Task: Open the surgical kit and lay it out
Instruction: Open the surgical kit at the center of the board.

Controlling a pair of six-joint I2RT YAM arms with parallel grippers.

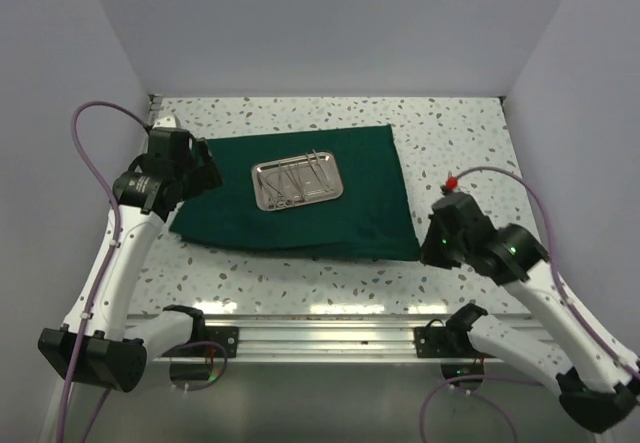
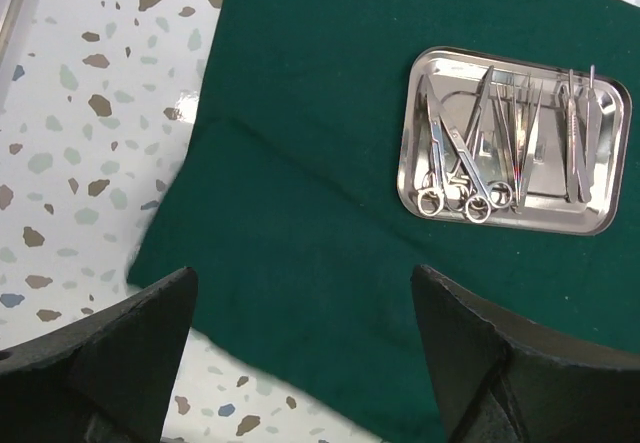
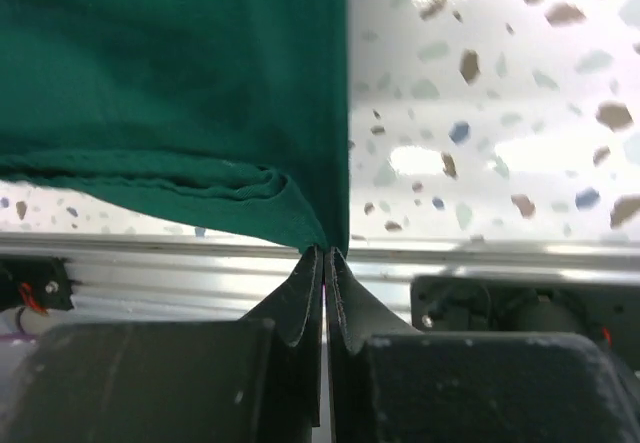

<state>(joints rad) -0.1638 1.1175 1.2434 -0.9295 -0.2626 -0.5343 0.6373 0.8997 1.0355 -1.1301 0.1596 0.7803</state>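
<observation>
The dark green cloth wrap [image 1: 300, 213] lies spread on the speckled table, also in the left wrist view [image 2: 300, 163]. The shiny steel tray [image 1: 297, 182] sits on its middle and holds several silver scissors, forceps and tweezers [image 2: 480, 153]; the tray also shows in the left wrist view [image 2: 610, 143]. My left gripper [image 1: 205, 171] hangs open above the cloth's left edge, its jaws wide apart [image 2: 300, 363]. My right gripper [image 1: 428, 248] is shut on the cloth's near right corner [image 3: 310, 225], the corner pinched at the tips [image 3: 325, 253].
A metal rail [image 1: 320, 323] runs along the table's near edge, under the pinched corner. White walls enclose the table on the left, back and right. Purple cables loop off both arms.
</observation>
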